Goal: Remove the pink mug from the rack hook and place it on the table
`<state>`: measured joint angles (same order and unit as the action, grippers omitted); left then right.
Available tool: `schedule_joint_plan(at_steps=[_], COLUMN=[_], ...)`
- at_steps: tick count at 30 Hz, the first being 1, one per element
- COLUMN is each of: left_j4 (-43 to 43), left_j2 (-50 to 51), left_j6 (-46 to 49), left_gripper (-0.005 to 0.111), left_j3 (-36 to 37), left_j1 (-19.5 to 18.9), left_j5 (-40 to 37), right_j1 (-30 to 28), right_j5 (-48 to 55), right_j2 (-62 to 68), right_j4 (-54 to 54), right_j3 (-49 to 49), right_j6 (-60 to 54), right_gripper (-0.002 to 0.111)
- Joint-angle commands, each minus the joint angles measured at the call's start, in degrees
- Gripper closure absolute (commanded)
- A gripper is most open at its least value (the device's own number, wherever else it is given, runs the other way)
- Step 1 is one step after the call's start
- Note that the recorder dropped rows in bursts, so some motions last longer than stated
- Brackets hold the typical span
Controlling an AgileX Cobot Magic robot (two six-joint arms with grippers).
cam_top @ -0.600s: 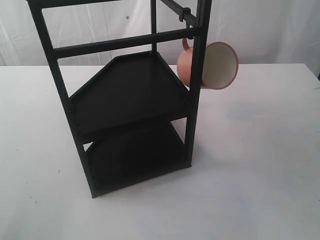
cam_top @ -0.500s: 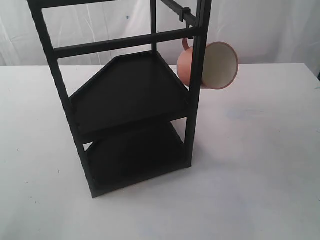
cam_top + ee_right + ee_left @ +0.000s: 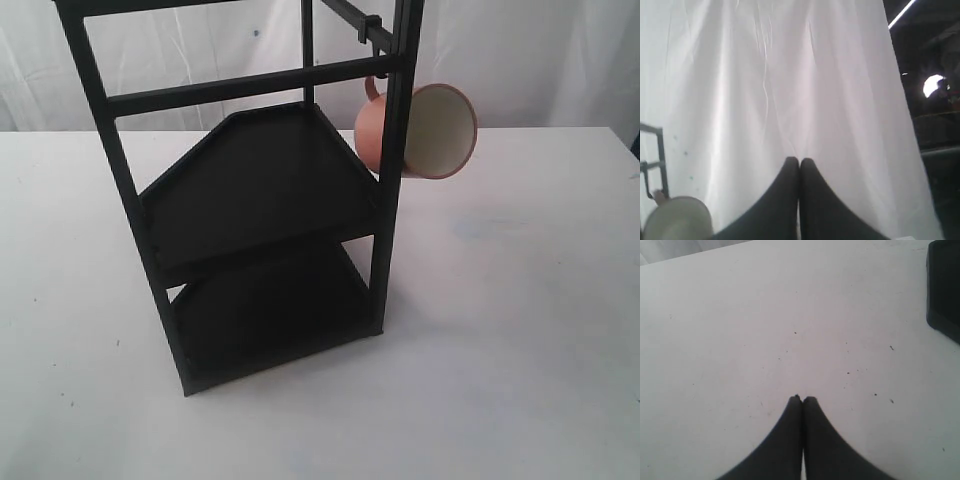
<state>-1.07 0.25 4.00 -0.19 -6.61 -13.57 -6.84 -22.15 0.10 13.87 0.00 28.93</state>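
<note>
The pink mug (image 3: pixel 428 131) hangs by its handle (image 3: pixel 371 90) from the rack hook, high on the right side of the tall black rack (image 3: pixel 260 190). Its cream-white mouth faces right and forward. The hook itself shows just left of the rack post, above the handle. The white table (image 3: pixel 500 330) lies under everything. Neither gripper shows in the exterior view. My left gripper (image 3: pixel 802 399) is shut and empty just above the table. My right gripper (image 3: pixel 799 161) is shut and empty, facing a white curtain, with the mug's rim (image 3: pixel 677 217) off to one side of it.
A white curtain (image 3: pixel 520 60) hangs behind the table. A corner of the rack's lower shelf (image 3: pixel 944 290) sits at the edge of the left wrist view. Thin rack bars (image 3: pixel 660 150) show in the right wrist view, with a dark room (image 3: pixel 930 100) beyond the curtain.
</note>
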Motion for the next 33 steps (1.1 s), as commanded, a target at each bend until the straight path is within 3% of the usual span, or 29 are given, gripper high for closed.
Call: schedule_joint_plan(at_steps=[1,5,12,18,25,28,33], left_j4=[-0.06,-0.06,-0.06,-0.06,-0.06,-0.06,-0.06], left_j2=[-0.25,-0.25,-0.25,-0.25,-0.25,-0.25,-0.25], left_j6=[-0.13,-0.13,-0.13,-0.13,-0.13,-0.13,-0.13], left_gripper=[0.107,0.107,0.107,0.107,0.107,0.107,0.107], left_j3=[0.19,0.19,0.19,0.19,0.19,0.19,0.19], left_j1=[-0.02,-0.02,-0.02,-0.02,-0.02,-0.02,-0.02], left_j5=[0.01,0.01,0.01,0.01,0.01,0.01,0.01], right_j1=[-0.08,0.50,4.26,8.80,13.08,13.31,14.39], right_j5=[11.30,19.52,20.49,26.38,50.10,57.94,66.51], right_j2=[-0.10,2.82,14.13,27.43,39.49,45.46,56.90], right_j4=[-1.23,-1.10,-0.05,-0.05,-0.05,-2.48,-20.31], right_j3=[-0.18,-0.61,-2.49,-11.11,-28.45,-34.07,-40.58], right_j6=[13.24,13.24,12.31,10.70,-13.50,-17.67,-35.82], right_gripper=[0.108,0.108,0.108,0.108,0.108,0.108,0.108])
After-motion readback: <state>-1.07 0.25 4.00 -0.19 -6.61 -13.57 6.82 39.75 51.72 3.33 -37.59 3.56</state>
